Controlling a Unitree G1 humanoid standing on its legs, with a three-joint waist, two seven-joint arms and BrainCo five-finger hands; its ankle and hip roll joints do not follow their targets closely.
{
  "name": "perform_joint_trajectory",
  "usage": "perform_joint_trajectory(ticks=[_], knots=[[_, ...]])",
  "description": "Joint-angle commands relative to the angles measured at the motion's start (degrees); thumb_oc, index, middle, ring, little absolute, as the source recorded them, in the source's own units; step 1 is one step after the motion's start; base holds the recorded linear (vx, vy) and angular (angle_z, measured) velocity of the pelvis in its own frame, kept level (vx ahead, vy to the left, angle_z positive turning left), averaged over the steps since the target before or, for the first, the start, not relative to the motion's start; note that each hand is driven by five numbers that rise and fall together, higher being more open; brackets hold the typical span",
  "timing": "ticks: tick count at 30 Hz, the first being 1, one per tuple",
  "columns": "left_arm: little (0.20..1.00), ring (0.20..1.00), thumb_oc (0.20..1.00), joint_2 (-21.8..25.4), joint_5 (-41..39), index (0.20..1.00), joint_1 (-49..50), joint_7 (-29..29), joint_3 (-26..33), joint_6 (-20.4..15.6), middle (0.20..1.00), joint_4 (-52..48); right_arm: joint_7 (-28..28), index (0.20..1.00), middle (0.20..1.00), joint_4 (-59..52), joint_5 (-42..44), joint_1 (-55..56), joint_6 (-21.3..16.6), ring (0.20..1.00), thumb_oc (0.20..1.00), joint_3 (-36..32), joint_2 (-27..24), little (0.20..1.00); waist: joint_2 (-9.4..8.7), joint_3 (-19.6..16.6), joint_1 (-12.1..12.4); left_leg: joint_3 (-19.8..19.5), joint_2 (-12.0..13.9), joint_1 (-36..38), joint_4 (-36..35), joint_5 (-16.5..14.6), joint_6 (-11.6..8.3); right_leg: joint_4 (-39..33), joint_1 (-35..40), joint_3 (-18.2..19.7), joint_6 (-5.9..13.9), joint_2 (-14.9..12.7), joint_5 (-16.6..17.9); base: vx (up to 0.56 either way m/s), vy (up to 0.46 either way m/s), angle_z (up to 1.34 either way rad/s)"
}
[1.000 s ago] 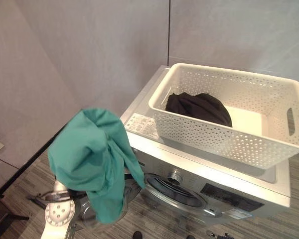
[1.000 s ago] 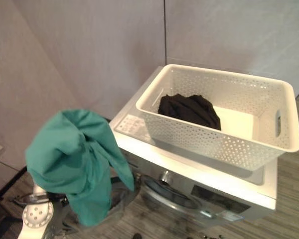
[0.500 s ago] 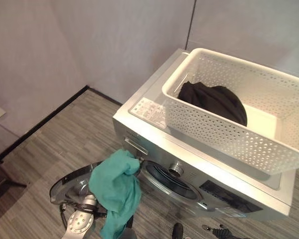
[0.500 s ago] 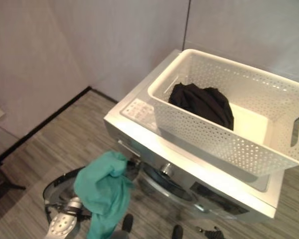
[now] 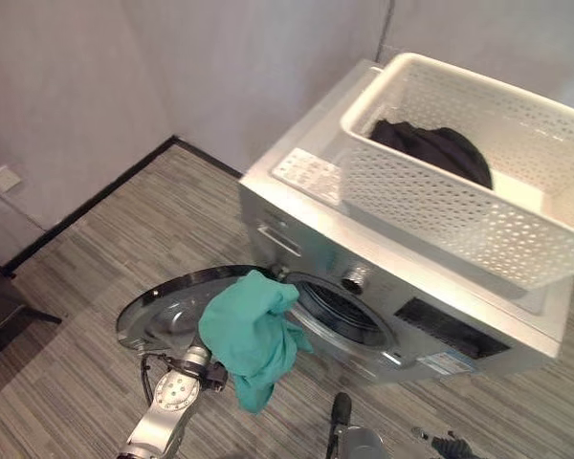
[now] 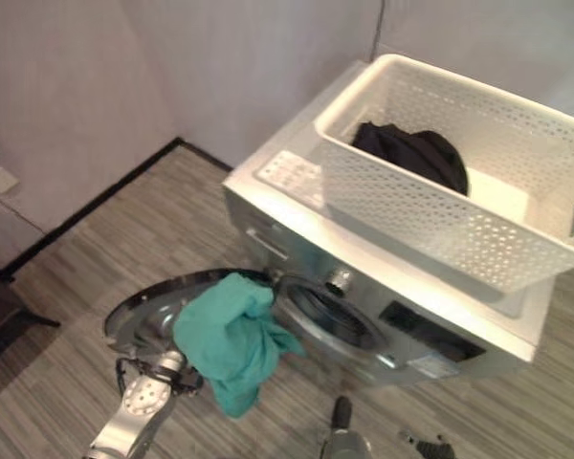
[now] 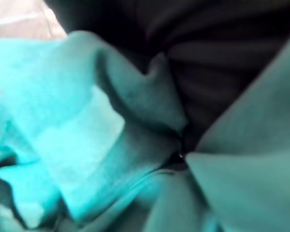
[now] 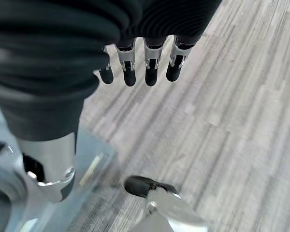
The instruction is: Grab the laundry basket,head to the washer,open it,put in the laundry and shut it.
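Teal garment (image 5: 252,337): bunched over my left hand, fingers hidden, grip unreadable, just before the open washer (image 5: 364,287) drum. Right hand (image 8: 135,67): fingers straight, empty. Basket (image 5: 478,201) with black garment (image 5: 440,151) atop washer; grey plank floor (image 5: 96,268).

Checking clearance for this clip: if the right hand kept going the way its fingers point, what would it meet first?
The right hand hangs open, fingers pointing down at the striped wood-look floor. Nothing lies between, so probably the floor first, though depth is unclear.
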Motion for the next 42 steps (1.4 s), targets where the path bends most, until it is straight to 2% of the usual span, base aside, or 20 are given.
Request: perform_joint_trajectory(ticks=[1, 2, 3, 6, 8, 9, 10, 11, 16, 20, 21, 22, 23, 30, 35, 42], knots=[[0.200, 0.200, 0.200, -0.98, 1.26, 0.200, -1.58, -1.24, -0.32, -2.63, 0.200, -2.36, -1.00, 1.000, 1.000, -0.35, 3.32, -3.69, -0.31, 1.000, 1.000, 0.39, -1.59, 1.000, 1.39, -1.01, -0.42, 1.07, 2.24, 5.61, 1.09, -8.66, 3.84, -4.14, -7.27, 2.84, 5.00, -0.21, 1.21, -0.14, 0.191, 0.42], [0.200, 0.200, 0.200, -1.41, 1.49, 0.200, -2.37, -0.92, -1.21, -2.71, 0.200, -1.36, -1.00, 1.000, 1.000, -1.09, 2.97, -4.04, -0.35, 1.000, 1.000, 0.80, -1.69, 1.000, 1.30, -0.38, -0.42, 0.42, 1.18, 4.99, 2.25, -10.68, 4.65, -4.00, -8.15, 3.81, 5.57, -0.67, 2.13, -0.09, 0.111, 0.43], [0.200, 0.200, 0.200, -1.44, 1.53, 0.200, -2.52, -0.89, -1.25, -2.79, 0.200, -1.22, -1.00, 1.000, 1.000, -1.12, 2.96, -4.10, -0.33, 1.000, 1.000, 0.75, -1.68, 1.000, 0.96, -0.42, -0.49, 0.31, 0.77, 4.68, 2.35, -10.48, 4.72, -4.08, -8.35, 3.89, 5.56, -1.07, 2.38, -0.10, 0.086, -0.04], [0.200, 0.200, 0.200, -2.91, 0.57, 0.200, -4.60, -1.15, -3.25, -2.57, 0.200, 3.27, -0.76, 1.000, 1.000, -1.16, 1.59, -4.71, 0.30, 1.000, 1.000, 1.48, -0.96, 1.000, -0.91, 1.41, -1.10, 1.06, -2.40, 2.15, 5.52, -13.99, 6.42, -3.39, -10.99, 5.48, 6.48, -4.05, 3.85, -0.15, 0.088, -0.16], [0.200, 0.200, 0.200, -3.53, -0.18, 0.200, -5.32, -1.14, -3.73, -2.48, 0.200, 4.39, -0.75, 1.000, 1.000, -0.88, 1.38, -4.69, 0.51, 1.000, 1.000, 1.73, -0.71, 1.000, -1.30, 2.06, -1.24, 1.18, -2.87, 1.12, 6.84, -14.49, 6.73, -2.94, -11.79, 5.77, 6.43, -4.82, 4.08, -0.13, 0.052, 0.00], [0.200, 0.200, 0.200, -5.28, -2.39, 0.200, -7.38, -1.29, -5.44, -2.22, 0.200, 7.02, -0.67, 1.000, 1.000, -0.55, 1.05, -4.29, 0.87, 1.000, 1.000, 2.28, 0.22, 1.000, -2.28, 3.98, -1.83, 1.57, -3.50, -1.10, 10.27, -15.45, 6.84, -1.82, -13.17, 6.20, 6.32, -5.96, 4.47, -0.13, 0.012, -0.10], [0.200, 0.200, 0.200, -7.13, -4.78, 0.200, -9.13, -1.26, -7.13, -1.83, 0.200, 9.59, -0.70, 1.000, 1.000, -0.32, 1.34, -4.22, 1.04, 1.000, 1.000, 3.14, 1.18, 1.000, -2.80, 5.87, -2.33, 1.99, -3.45, -2.14, 12.69, -16.71, 6.93, -1.17, -14.03, 6.87, 6.21, -5.89, 4.83, -0.14, 0.007, -0.20], [0.200, 0.200, 0.200, -7.14, -4.79, 0.200, -9.28, -1.27, -7.13, -1.91, 0.200, 9.74, -0.69, 1.000, 1.000, -0.32, 1.34, -4.30, 1.05, 1.000, 1.000, 3.11, 1.21, 1.000, -3.14, 5.86, -2.44, 1.92, -3.81, -2.36, 12.71, -16.45, 6.95, -1.19, -14.22, 6.97, 6.17, -6.25, 4.96, -0.08, -0.017, -0.12], [0.200, 0.200, 0.200, -12.72, -12.93, 0.200, -14.81, -0.85, -13.48, -2.07, 0.200, 16.27, -1.09, 1.000, 1.000, -0.70, 2.64, -5.49, 1.03, 1.000, 1.000, 6.64, 3.13, 1.000, -5.41, 11.55, -4.19, 2.52, -3.77, -8.19, 19.81, -18.68, 7.23, 0.50, -18.67, 9.39, 5.83, -6.49, 6.37, -0.12, -0.032, -0.17], [0.200, 0.200, 0.200, -16.71, -16.88, 0.200, -23.13, 2.56, -17.72, -3.28, 0.200, 21.08, -3.02, 1.000, 1.000, -4.83, 3.15, -8.94, -0.12, 1.000, 1.000, 12.43, 4.68, 1.000, -6.67, 15.39, -5.96, 3.96, -4.25, -15.39, 25.07, -20.37, 8.40, 2.01, -25.30, 11.76, 5.37, -6.21, 6.61, -0.17, 0.026, -0.22], [0.200, 0.200, 0.200, -17.21, -17.12, 0.200, -24.53, 3.46, -18.17, -3.68, 0.200, 21.84, -3.28, 1.000, 1.000, -6.34, 2.62, -9.19, -0.29, 1.000, 1.000, 14.03, 4.77, 1.000, -5.88, 16.12, -5.65, 3.78, -3.29, -16.29, 26.30, -22.20, 8.78, 2.57, -26.07, 12.18, 6.02, -5.19, 5.86, -0.14, 0.007, -0.28], [0.200, 0.200, 0.200, -17.32, -17.10, 0.200, -24.69, 3.49, -18.16, -3.74, 0.200, 21.95, -3.29, 1.000, 1.000, -6.43, 2.61, -9.24, -0.26, 1.000, 1.000, 13.98, 4.70, 1.000, -6.93, 16.17, -6.25, 4.25, -4.12, -16.98, 26.56, -20.97, 8.62, 2.41, -26.57, 12.09, 5.30, -6.24, 6.70, -0.01, 0.036, -0.14], [0.200, 0.200, 0.200, -17.60, -17.38, 0.200, -25.64, 4.14, -18.13, -3.97, 0.200, 22.59, -3.59, 1.000, 1.000, -7.58, 1.94, -9.20, -0.27, 1.000, 1.000, 15.14, 4.88, 1.000, -6.20, 16.73, -5.87, 3.91, -3.31, -17.52, 27.21, -22.53, 8.85, 2.81, -27.14, 12.37, 6.02, -5.23, 6.01, -0.05, -0.009, -0.24], [0.200, 0.200, 0.200, -20.76, -18.42, 0.200, -33.44, 9.29, -16.31, -5.71, 0.200, 27.45, -5.23, 1.000, 1.000, -9.45, 0.58, -9.76, -0.57, 1.000, 1.000, 18.12, 4.46, 1.000, -7.01, 19.25, -7.14, 4.65, -3.57, -25.52, 32.49, -24.42, 9.65, 4.73, -34.44, 13.72, 5.90, -5.18, 6.82, -0.05, -0.002, -0.13], [0.200, 0.200, 0.200, -21.59, -19.39, 0.200, -38.69, 12.69, -13.06, -6.93, 0.200, 29.07, -5.92, 1.000, 1.000, -11.04, 0.48, -9.04, -1.26, 1.000, 1.000, 18.23, 4.06, 1.000, -7.27, 19.26, -8.41, 4.79, -3.75, -30.00, 34.60, -25.15, 9.80, 6.81, -39.05, 13.67, 6.02, -5.62, 7.02, -0.02, -0.027, 0.03], [0.200, 0.200, 0.200, -21.85, -16.84, 0.200, -49.22, 17.48, -9.52, -8.11, 0.200, 32.08, -6.99, 1.000, 1.000, -15.88, -0.08, -9.14, -3.09, 1.000, 1.000, 18.92, 2.54, 1.000, -7.94, 18.36, -11.07, 4.64, -2.96, -36.23, 38.33, -26.54, 9.66, 11.10, -45.63, 14.24, 6.14, -5.34, 6.30, 0.00, -0.017, 0.01]])
